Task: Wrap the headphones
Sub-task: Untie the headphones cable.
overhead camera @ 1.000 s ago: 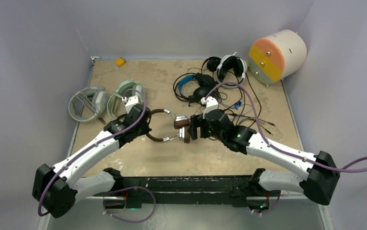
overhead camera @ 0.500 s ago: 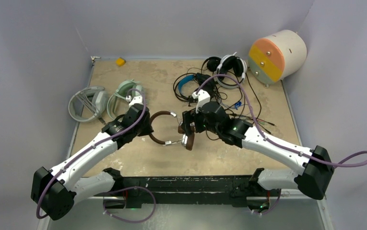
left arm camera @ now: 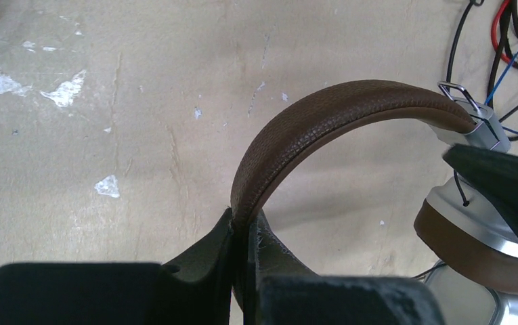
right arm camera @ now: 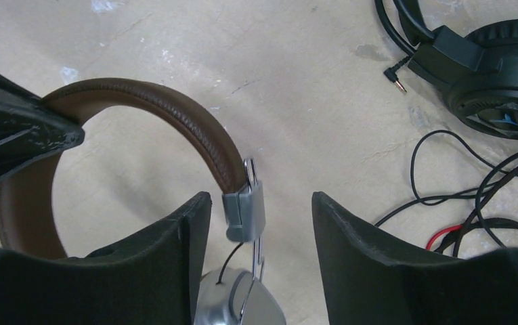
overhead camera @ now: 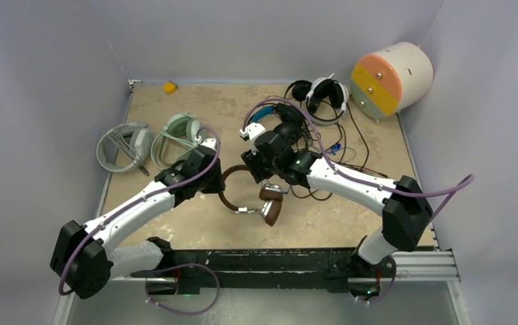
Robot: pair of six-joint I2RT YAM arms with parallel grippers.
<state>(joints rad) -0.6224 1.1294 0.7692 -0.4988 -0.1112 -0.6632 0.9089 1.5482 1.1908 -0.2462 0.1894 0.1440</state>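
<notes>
Your table (overhead camera: pixel 195 101) carries everything here. At its far right corner, partly off the edge, lies the cream cylinder (overhead camera: pixel 391 80) on its side, its orange-and-green face turned toward the table.

Both of your arms reach in from the near edge and meet around the middle of the table. The left arm (overhead camera: pixel 131 213) comes from the near left corner, the right arm (overhead camera: pixel 357 186) from the near right.

Between them is the brown headset (overhead camera: pixel 271 211), just nearer than the table's middle, with its ear cups toward the right. Your left gripper (left arm camera: pixel 240 227) is pinched tight on the brown headband (left arm camera: pixel 324 115). Your right gripper (right arm camera: pixel 259 200) has its jaws apart, straddling the grey slider (right arm camera: pixel 244 210) at the band's end. One finger is just beside it, and whether it touches you cannot tell.

By the left edge lie the white-grey headset (overhead camera: pixel 124 145) and, just beside it, the mint-green headset (overhead camera: pixel 178 132). Toward the far edge, right of centre, sit the black headset with blue band (overhead camera: pixel 269 118) and the black-and-white headset (overhead camera: pixel 324 91). Their thin cables (overhead camera: pixel 340 159) spread in a tangle toward the right edge.

The small yellow block (overhead camera: pixel 169 87) sits at the far edge near the left corner. A loose jack plug (right arm camera: pixel 397 73) lies on the table beside the black ear cup.
</notes>
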